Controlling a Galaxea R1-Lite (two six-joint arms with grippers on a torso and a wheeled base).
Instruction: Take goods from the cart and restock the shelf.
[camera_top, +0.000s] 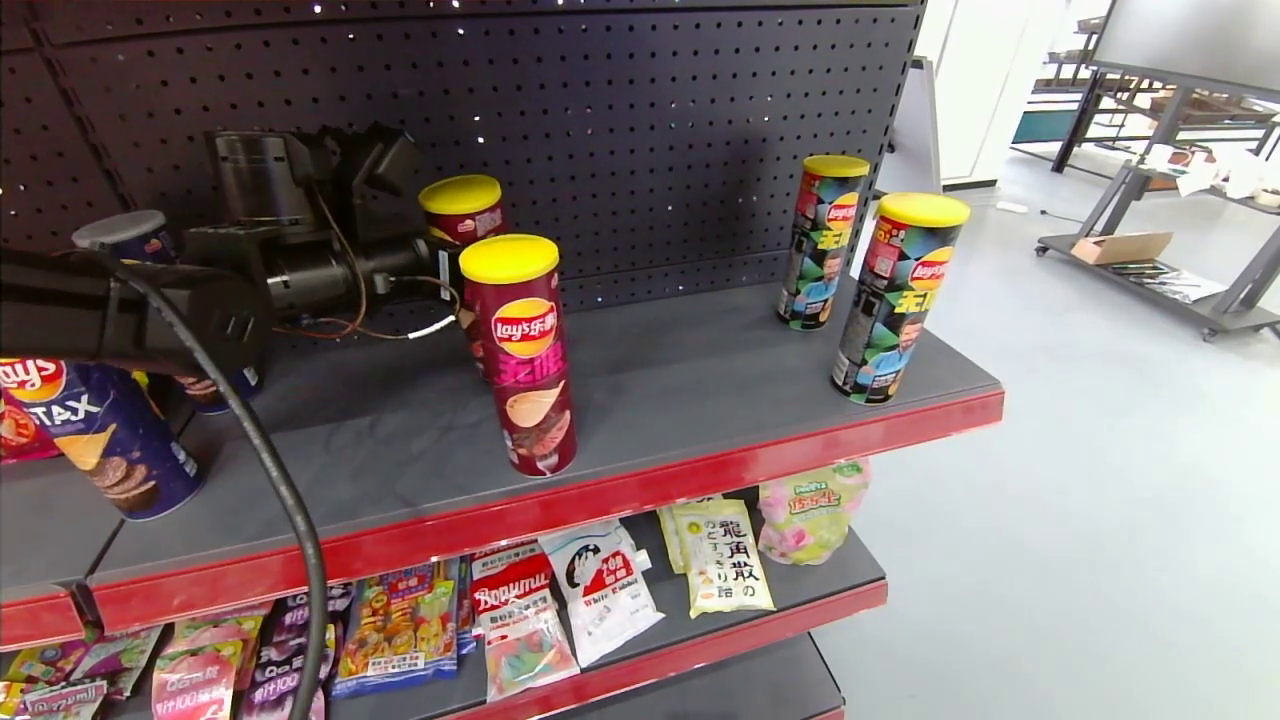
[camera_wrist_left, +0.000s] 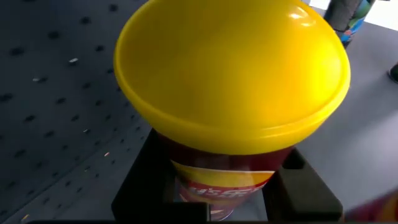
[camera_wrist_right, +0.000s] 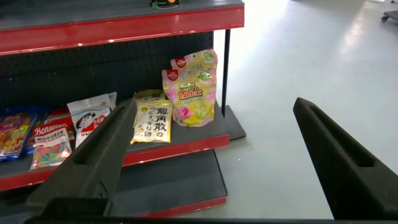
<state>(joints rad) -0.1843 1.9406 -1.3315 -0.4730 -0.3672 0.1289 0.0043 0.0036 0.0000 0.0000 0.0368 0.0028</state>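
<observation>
A red chip can with a yellow lid stands at the back of the grey top shelf, against the pegboard. My left gripper comes in from the left and is shut on it. In the left wrist view the lid of this red can is close up, with black fingers on both sides of the body. A second red can stands upright just in front, nearer the red shelf edge. My right gripper hangs low in front of the lower shelves, open, with nothing between its fingers.
Two dark multicoloured cans stand at the shelf's right end. Blue cans stand at the left. Snack bags lie on the lower shelf; a pink-yellow pouch stands at its right end. Open floor lies to the right.
</observation>
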